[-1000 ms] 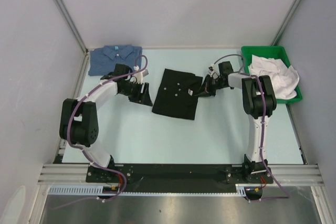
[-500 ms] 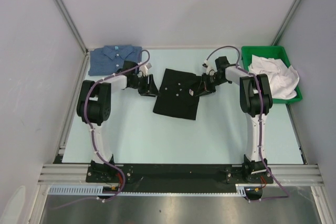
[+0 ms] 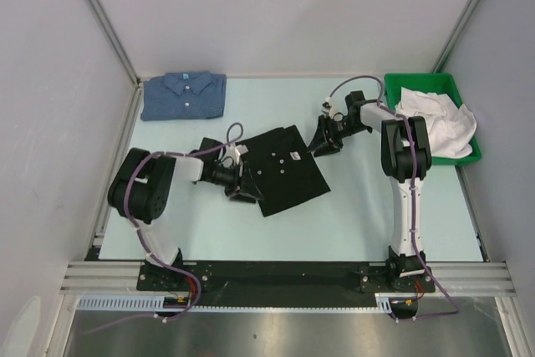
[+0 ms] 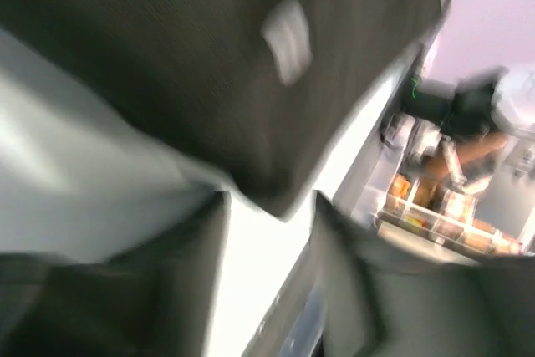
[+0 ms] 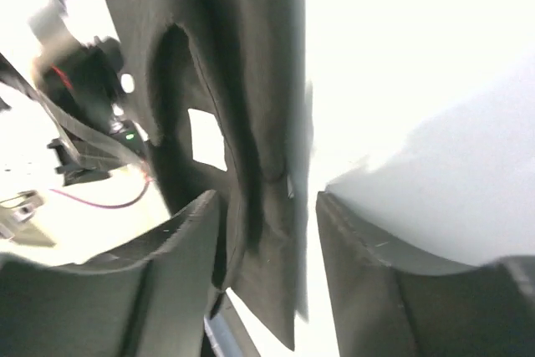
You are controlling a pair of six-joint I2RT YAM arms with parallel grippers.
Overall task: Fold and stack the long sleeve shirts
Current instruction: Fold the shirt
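Black shirt (image 3: 288,169) has swung round and slid toward the tabletop's (image 3: 368,206) near edge. Right fingers (image 5: 171,290) now spread, left fingers (image 4: 125,290) spread at its edge.

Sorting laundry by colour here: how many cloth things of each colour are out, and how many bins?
Black shirt: 1
Blue shirt: 1
White cloth heap: 1 (the pieces within it cannot be told apart)
Green bin: 1
Total: 4
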